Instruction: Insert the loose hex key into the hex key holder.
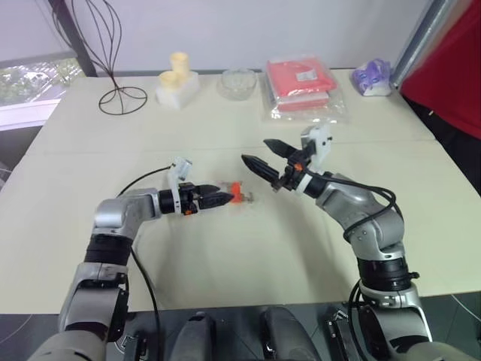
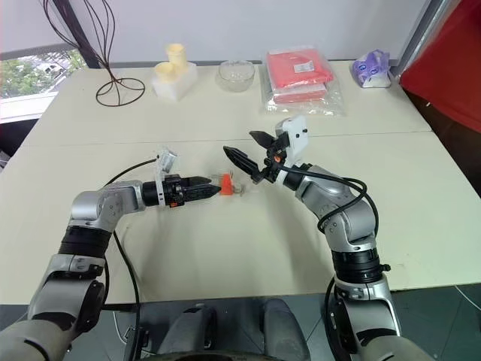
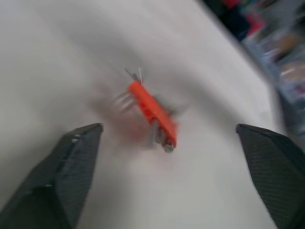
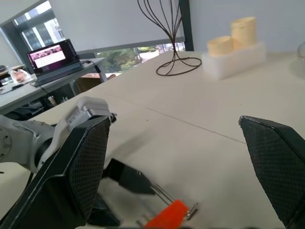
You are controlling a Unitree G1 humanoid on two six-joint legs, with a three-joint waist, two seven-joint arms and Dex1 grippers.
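Hex key holder, a small orange-red block with short grey metal keys protruding, lying on the pale bench near its middle, between the two grippers. In the left wrist view the holder rests on the bench surface with no finger touching it; whether the loose hex key is among the rods seated in the block cannot be told.

Left gripper: low over the bench, pointing toward the holder from the robot's left, released. Its two black fingers stand wide apart, with the holder lying ahead of them.

Right gripper: raised above the bench just beyond and to the right of the holder, released and empty, its fingers spread wide. Its wrist view looks out across the bench, with the holder and the left gripper's fingertip beside it at the bottom edge.

Background, along the far edge of the bench: wire stand, white block carrying two cream cylinders, glass bowl, red packet in clear plastic, and small purple-and-white object.
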